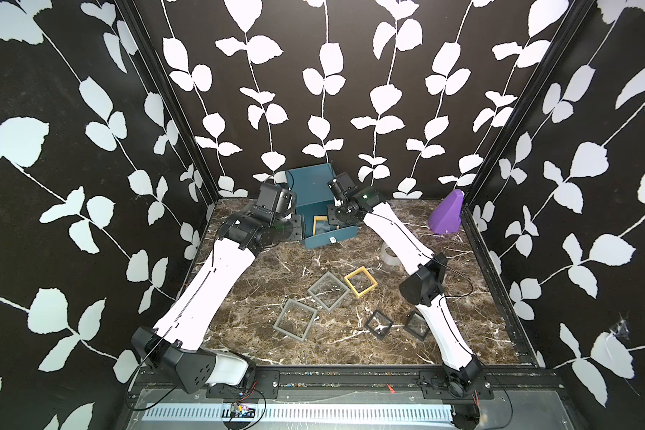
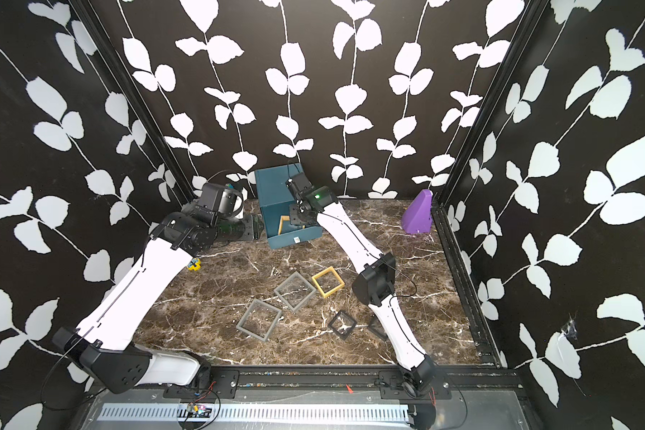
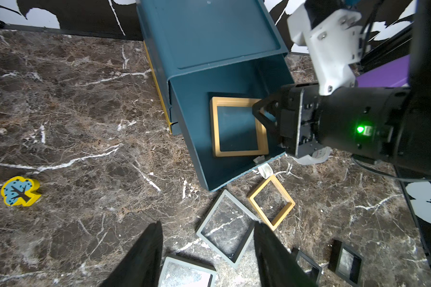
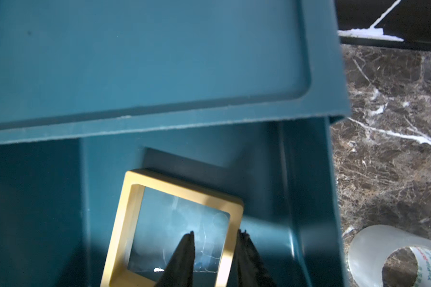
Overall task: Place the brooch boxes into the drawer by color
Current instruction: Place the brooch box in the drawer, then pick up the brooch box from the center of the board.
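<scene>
The teal drawer chest stands at the back with one drawer pulled out. A yellow brooch box lies flat inside it. My right gripper reaches into that drawer, open, its fingers on either side of the box's rail with a gap on the inner side. My left gripper hovers open and empty beside the chest's left. On the table lie a second yellow box, two grey boxes and two black boxes, one of them partly behind my right arm.
A purple wedge stands at the back right by the wall rail. A clear tape roll lies under my right forearm. A small yellow and blue toy piece sits near my left arm. Patterned walls close in three sides.
</scene>
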Robot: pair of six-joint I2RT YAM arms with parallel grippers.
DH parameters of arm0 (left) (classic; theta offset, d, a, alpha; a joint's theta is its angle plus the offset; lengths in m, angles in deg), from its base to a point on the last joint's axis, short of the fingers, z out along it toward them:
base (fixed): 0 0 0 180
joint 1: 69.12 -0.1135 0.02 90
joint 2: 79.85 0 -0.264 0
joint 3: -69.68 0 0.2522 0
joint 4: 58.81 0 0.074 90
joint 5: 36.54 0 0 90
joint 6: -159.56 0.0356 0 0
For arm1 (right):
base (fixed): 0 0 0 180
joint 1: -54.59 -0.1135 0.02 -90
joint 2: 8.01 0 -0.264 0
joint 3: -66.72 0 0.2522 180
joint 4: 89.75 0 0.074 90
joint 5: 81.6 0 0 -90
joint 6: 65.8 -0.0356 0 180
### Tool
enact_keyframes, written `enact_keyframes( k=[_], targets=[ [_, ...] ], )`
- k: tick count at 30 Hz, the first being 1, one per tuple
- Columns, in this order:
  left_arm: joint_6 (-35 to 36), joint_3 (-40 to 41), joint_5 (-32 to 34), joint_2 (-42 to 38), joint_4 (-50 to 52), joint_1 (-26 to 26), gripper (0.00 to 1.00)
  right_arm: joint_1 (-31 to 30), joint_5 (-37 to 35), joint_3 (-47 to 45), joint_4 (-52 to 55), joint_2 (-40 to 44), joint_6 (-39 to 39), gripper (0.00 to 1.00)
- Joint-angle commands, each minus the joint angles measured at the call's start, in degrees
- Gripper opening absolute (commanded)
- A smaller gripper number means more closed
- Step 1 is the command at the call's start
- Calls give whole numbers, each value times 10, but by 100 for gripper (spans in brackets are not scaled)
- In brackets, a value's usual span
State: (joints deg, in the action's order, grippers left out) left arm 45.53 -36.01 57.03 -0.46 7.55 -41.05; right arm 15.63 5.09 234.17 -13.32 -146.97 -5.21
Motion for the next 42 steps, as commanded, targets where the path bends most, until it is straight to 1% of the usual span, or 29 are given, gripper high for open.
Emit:
enact_keyframes(
  k=[1, 4, 6, 8, 10, 14, 18, 22, 25, 27, 30, 33, 35, 39, 40, 42],
  targets=[
    [-1, 16, -24, -25, -13, -1, 57, 2, 1, 14, -22, 35, -7, 36],
    [4, 31, -49, -36, -21, -1, 57, 3, -12, -1, -35, 80, -13, 38],
    [7, 43, -68, -43, -24, -1, 57, 7, -19, -45, -53, 126, -27, 37],
    [10, 61, -85, -53, -34, 4, 57, 18, -15, -121, -88, 184, -50, 37],
    [13, 84, -89, -65, -48, 19, 56, 31, -11, -222, -131, 256, -75, 36],
    [25, 122, -79, -77, -68, 72, 56, 54, -18, -400, -183, 376, -123, 34],
    [24, 166, -60, -79, -91, 132, 56, 70, -25, -570, -202, 484, -229, 34],
    [21, 219, -38, -89, -119, 179, 56, 70, -15, -736, -243, 560, -379, 31],
    [24, 253, -34, -93, -136, 210, 56, 64, 21, -854, -313, 578, -489, 30],
    [18, 280, -32, -96, -148, 226, 56, 58, 36, -884, -327, 565, -532, 29],
    [5, 317, -28, -104, -161, 247, 56, 47, 53, -905, -311, 536, -579, 29],
    [-3, 342, -23, -110, -168, 263, 56, 42, 79, -956, -377, 512, -638, 30],
    [-6, 350, -22, -113, -169, 268, 56, 42, 91, -966, -386, 493, -657, 31],
    [-8, 357, -19, -116, -169, 273, 56, 35, 98, -967, -389, 476, -674, 33],
    [-6, 360, -18, -118, -169, 273, 56, 32, 101, -967, -390, 457, -676, 33],
    [-6, 364, -15, -119, -168, 274, 56, 27, 102, -962, -381, 446, -677, 34]
  ],
)
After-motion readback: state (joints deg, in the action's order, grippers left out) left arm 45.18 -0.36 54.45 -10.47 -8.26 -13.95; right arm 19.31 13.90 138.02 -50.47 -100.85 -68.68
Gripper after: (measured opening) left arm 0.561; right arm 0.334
